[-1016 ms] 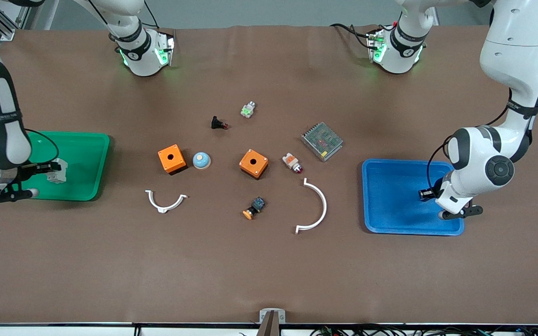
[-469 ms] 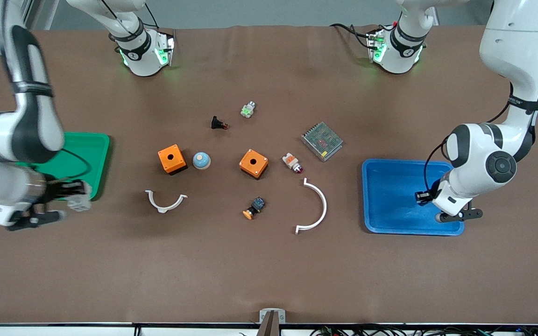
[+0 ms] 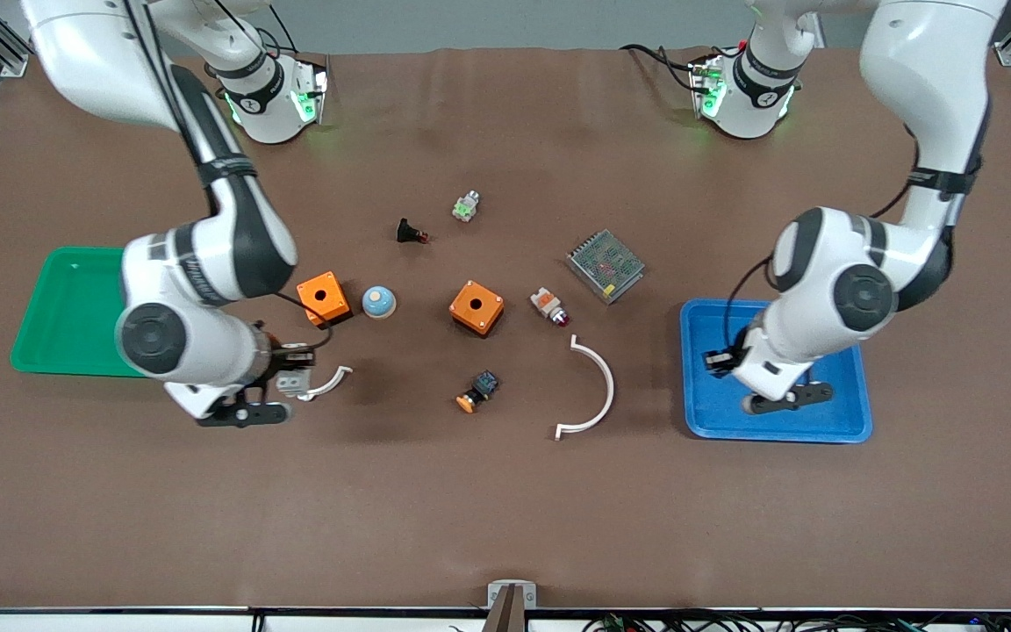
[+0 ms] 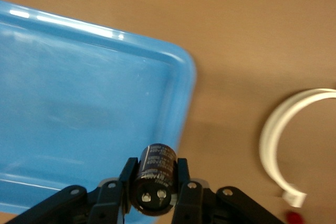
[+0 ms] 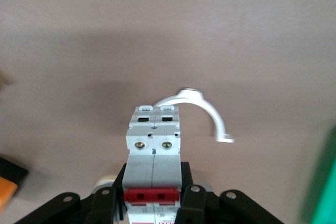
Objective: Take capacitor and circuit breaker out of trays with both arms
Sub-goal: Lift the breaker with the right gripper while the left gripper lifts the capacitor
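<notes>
I see two shallow plastic trays on the brown counter (image 3: 505, 509). The green rectangular tray (image 3: 67, 307) at the right arm's end holds nothing I can see. The blue rectangular tray (image 3: 830, 420) at the left arm's end shows a bare floor in the left wrist view.

The left claw (image 3: 720, 362) hangs over the blue tray's edge that faces the middle of the counter, its fingers closed on the capacitor (image 4: 154, 179). This is a small black cylinder with pale printed lettering on its side and a silvery end bearing two round terminals. It sits upright between the pads; in the front view it is too small for me to make out clearly.

The right claw (image 3: 293, 369) is up over the small white curved clip (image 3: 327, 383), just by the orange box with a round hole (image 3: 323, 298) and the green tray. It grips the breaker (image 5: 154, 150), a white-grey rectangular block made of two joined halves. Each half shows a screw terminal, and a red lever bar runs across the end of the block at the fingers.

The large white half-ring (image 3: 595, 388) lies on the counter between the blue tray and the middle cluster of parts.
</notes>
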`<control>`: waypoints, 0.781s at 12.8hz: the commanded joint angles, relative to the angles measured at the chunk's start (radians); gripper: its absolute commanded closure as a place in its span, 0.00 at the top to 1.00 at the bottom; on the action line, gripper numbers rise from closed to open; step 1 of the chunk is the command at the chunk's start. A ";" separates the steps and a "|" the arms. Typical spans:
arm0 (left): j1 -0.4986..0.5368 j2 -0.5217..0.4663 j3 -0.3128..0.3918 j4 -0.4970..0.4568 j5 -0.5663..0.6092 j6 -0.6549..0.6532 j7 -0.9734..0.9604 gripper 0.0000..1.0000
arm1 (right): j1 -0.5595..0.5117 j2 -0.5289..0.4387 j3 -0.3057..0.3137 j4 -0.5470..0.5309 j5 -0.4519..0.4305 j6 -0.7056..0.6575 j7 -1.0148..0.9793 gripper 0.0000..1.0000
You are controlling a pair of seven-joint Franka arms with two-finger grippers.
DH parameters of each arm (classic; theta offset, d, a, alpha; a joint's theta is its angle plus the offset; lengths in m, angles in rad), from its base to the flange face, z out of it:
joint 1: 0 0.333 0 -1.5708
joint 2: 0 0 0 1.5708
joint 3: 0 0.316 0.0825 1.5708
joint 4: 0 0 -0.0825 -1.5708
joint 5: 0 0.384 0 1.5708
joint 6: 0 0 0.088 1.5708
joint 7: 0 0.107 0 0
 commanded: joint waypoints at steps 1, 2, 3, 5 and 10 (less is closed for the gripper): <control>-0.113 0.091 0.004 0.118 0.002 -0.022 -0.183 0.00 | 0.076 0.088 -0.013 0.099 0.018 0.000 0.123 0.07; -0.163 0.132 0.005 0.161 0.005 -0.022 -0.258 0.00 | 0.090 0.120 -0.013 0.125 0.020 0.001 0.136 0.07; -0.208 0.169 0.010 0.195 0.005 -0.022 -0.321 0.00 | 0.110 0.145 -0.013 0.134 0.021 0.001 0.136 0.08; -0.286 0.236 0.026 0.275 0.010 -0.019 -0.421 0.00 | 0.135 0.182 -0.013 0.136 0.020 0.019 0.139 0.08; -0.363 0.365 0.028 0.390 0.079 -0.011 -0.553 0.00 | 0.140 0.245 -0.013 0.133 0.023 0.113 0.135 0.08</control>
